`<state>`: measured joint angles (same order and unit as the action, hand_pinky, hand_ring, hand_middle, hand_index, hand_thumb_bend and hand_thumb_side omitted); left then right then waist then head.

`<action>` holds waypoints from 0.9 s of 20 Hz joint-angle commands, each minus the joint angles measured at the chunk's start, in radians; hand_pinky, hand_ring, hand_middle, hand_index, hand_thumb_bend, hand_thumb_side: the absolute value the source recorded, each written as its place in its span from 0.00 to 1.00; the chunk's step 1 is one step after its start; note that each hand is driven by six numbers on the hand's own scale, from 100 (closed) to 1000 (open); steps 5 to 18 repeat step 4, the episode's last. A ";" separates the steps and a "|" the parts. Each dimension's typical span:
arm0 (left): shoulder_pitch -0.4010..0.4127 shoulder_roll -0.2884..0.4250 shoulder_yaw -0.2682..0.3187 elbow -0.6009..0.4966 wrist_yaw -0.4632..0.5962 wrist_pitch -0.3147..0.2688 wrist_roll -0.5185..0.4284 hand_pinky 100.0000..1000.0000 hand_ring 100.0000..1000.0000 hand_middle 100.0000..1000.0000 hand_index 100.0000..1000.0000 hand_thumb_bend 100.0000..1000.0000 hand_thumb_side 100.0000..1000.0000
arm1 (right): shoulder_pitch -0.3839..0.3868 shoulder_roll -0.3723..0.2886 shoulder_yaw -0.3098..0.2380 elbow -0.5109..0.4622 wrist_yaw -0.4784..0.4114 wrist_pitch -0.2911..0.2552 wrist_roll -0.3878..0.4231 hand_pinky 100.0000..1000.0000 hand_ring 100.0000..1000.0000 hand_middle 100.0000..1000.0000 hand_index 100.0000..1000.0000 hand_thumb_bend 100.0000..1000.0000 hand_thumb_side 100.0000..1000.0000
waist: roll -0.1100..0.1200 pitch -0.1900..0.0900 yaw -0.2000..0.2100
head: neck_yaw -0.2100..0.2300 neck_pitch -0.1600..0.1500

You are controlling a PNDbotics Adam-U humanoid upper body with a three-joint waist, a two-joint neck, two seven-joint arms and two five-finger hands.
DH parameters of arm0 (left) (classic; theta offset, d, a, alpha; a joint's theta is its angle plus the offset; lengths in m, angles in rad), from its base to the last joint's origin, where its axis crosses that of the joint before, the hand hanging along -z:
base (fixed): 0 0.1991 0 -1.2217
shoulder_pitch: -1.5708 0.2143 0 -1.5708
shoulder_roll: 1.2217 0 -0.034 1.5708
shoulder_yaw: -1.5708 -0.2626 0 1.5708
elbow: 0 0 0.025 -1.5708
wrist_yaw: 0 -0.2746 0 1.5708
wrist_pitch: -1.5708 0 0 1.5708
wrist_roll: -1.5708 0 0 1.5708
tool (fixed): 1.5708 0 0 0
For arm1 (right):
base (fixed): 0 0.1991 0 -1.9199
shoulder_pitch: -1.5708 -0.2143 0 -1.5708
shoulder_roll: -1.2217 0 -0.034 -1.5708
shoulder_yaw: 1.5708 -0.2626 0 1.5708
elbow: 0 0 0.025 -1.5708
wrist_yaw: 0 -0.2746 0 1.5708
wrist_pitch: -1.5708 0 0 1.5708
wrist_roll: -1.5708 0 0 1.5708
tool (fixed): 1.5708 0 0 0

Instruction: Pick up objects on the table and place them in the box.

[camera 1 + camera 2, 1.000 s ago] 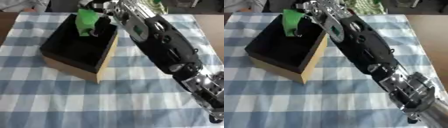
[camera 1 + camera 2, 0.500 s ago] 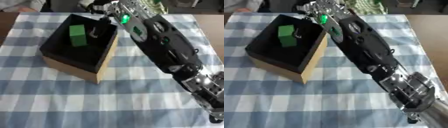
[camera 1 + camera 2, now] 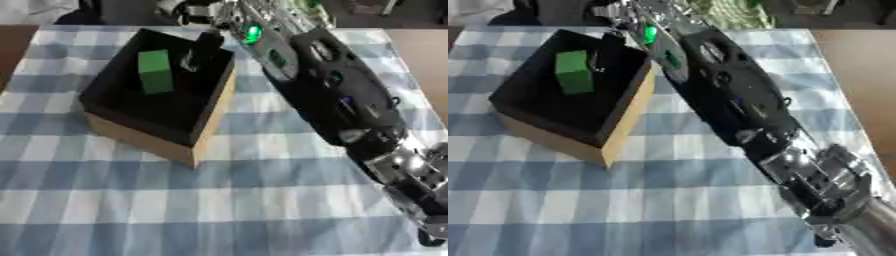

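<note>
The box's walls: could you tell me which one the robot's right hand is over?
The far-right wall, nearest the right hand; the green block lies towards the far-left wall.

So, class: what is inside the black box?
A green block lies inside the black box. The right hand reaches over the far rim, and its fingers hide part of it.
</note>
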<state>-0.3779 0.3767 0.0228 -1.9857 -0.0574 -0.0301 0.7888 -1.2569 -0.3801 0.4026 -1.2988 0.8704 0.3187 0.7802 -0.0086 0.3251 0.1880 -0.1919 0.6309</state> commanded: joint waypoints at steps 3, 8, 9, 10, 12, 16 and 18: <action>-0.003 0.018 0.010 -0.014 -0.006 0.003 0.006 0.59 0.67 0.54 0.71 0.13 0.34 | 0.022 -0.148 -0.038 -0.238 -0.104 0.060 -0.011 0.91 0.92 0.81 0.88 0.00 0.06 | 0.004 -0.028 -0.010 | 0.026 0.001; -0.002 0.019 0.011 -0.014 -0.006 0.003 0.007 0.59 0.67 0.54 0.71 0.13 0.34 | 0.037 -0.175 -0.045 -0.284 -0.125 0.077 -0.017 0.90 0.91 0.80 0.87 0.00 0.02 | 0.005 -0.029 -0.013 | 0.031 0.002; -0.002 0.019 0.011 -0.014 -0.006 0.003 0.007 0.59 0.67 0.54 0.71 0.13 0.34 | 0.037 -0.175 -0.045 -0.284 -0.125 0.077 -0.017 0.90 0.91 0.80 0.87 0.00 0.02 | 0.005 -0.029 -0.013 | 0.031 0.002; -0.002 0.019 0.011 -0.014 -0.006 0.003 0.007 0.59 0.67 0.54 0.71 0.13 0.34 | 0.037 -0.175 -0.045 -0.284 -0.125 0.077 -0.017 0.90 0.91 0.80 0.87 0.00 0.02 | 0.005 -0.029 -0.013 | 0.031 0.002; -0.002 0.019 0.011 -0.014 -0.006 0.003 0.007 0.59 0.67 0.54 0.71 0.13 0.34 | 0.037 -0.175 -0.045 -0.284 -0.125 0.077 -0.017 0.90 0.91 0.80 0.87 0.00 0.02 | 0.005 -0.029 -0.013 | 0.031 0.002; -0.002 0.019 0.011 -0.014 -0.006 0.003 0.007 0.59 0.67 0.54 0.71 0.13 0.34 | 0.037 -0.175 -0.045 -0.284 -0.125 0.077 -0.017 0.90 0.91 0.80 0.87 0.00 0.02 | 0.005 -0.029 -0.013 | 0.031 0.002; -0.002 0.019 0.011 -0.014 -0.006 0.003 0.007 0.59 0.67 0.54 0.71 0.13 0.34 | 0.037 -0.175 -0.045 -0.284 -0.125 0.077 -0.017 0.90 0.91 0.80 0.87 0.00 0.02 | 0.005 -0.029 -0.013 | 0.031 0.002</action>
